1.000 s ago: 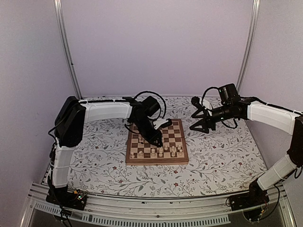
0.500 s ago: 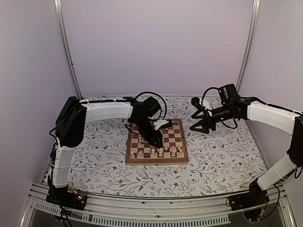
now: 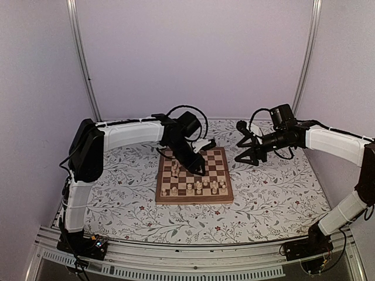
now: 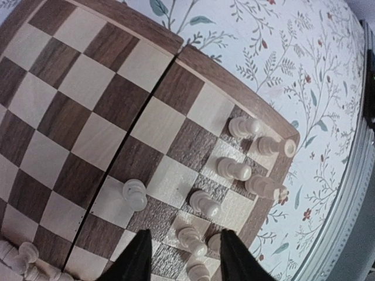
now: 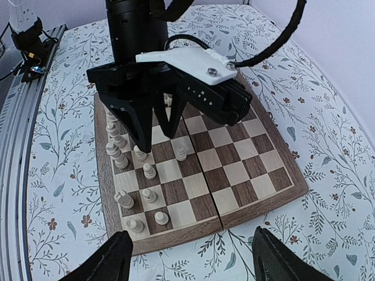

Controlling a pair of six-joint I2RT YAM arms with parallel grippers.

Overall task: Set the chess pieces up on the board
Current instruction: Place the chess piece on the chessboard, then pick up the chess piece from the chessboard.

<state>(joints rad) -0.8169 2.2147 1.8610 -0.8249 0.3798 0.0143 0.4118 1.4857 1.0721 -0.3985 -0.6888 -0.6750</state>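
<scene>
The board lies on the floral cover, with several pale chess pieces standing in its near rows and a few at its left. My left gripper hangs open and empty just above the board. In the left wrist view its fingers straddle a pawn without touching it. A lone pawn stands further in on the board. My right gripper is open and empty, hovering off the board's far right corner. Its wrist view shows the board, pieces and left gripper.
The floral table cover surrounds the board. A metal rail runs along the near edge. White walls and two upright poles enclose the back and sides. The left arm's cable loops above its wrist.
My left gripper has lifted a little and shifted toward the far side of the board. The right arm has not moved.
</scene>
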